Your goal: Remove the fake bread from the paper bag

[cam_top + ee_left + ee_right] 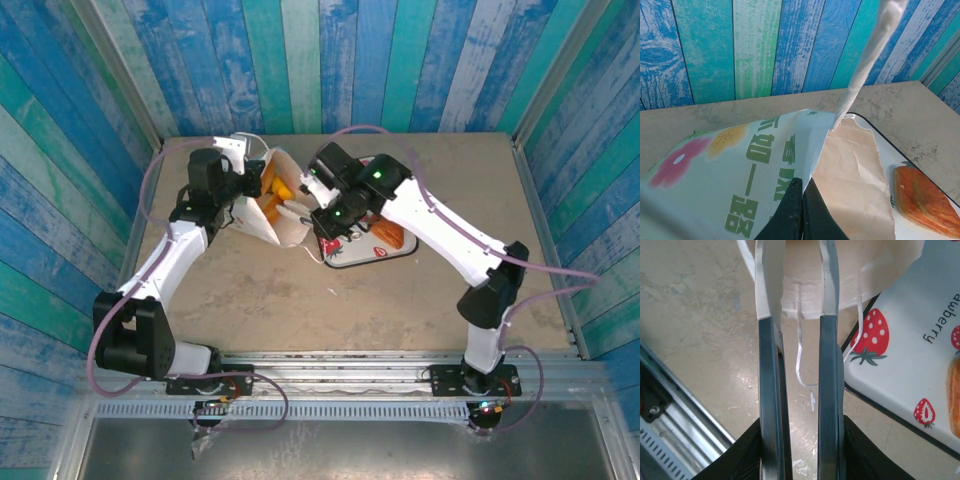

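Risk: tongs [827, 340] snag or tear paper bag [285, 225] rim as we reach fake bread [274, 187] inside it. L gripper [803, 189] pinches bag wall; R gripper [801, 442] clasps tongs at bag mouth.

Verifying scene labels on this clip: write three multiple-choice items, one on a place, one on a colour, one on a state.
1. The bread outside the paper bag lies: A) on the tray; B) on bare table; C) on the rail.
2. The strawberries on the tray are: A) green; B) red; C) blue.
3. The left tool is: A) wide open; B) shut on the bag's edge; C) holding tongs.
Answers: 1A, it rests on the tray's white surface; 2B, red berries with green leaves; 3B, it pinches the bag's rim.
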Tool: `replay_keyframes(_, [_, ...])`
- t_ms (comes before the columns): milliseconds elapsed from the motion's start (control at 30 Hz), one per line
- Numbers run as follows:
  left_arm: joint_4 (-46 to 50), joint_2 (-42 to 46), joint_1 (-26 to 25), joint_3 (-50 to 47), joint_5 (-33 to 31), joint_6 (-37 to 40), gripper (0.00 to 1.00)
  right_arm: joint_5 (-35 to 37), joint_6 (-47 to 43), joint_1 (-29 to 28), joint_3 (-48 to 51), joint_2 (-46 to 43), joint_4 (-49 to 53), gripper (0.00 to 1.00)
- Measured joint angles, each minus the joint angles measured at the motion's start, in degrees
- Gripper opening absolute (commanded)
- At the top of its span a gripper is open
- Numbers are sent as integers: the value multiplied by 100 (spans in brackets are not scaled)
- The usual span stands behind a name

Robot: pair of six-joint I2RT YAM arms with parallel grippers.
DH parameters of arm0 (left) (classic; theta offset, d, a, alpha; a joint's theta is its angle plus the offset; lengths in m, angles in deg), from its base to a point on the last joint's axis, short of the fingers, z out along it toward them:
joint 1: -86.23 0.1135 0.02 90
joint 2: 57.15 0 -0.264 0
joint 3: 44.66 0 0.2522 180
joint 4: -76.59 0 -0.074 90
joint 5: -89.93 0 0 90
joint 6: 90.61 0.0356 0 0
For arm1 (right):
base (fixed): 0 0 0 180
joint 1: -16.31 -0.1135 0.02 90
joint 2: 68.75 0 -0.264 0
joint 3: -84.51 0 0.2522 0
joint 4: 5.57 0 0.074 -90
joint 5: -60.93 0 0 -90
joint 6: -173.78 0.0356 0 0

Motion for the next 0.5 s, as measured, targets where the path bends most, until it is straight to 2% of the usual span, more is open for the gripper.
replay_keyframes(300, [0, 0, 0, 0, 48, -2, 1, 684, 140, -4, -1108, 1139, 212, 39])
replay_keyframes(500, [-2, 0, 2, 0, 109, -17, 1, 981, 210, -4, -1440, 1558, 284, 40])
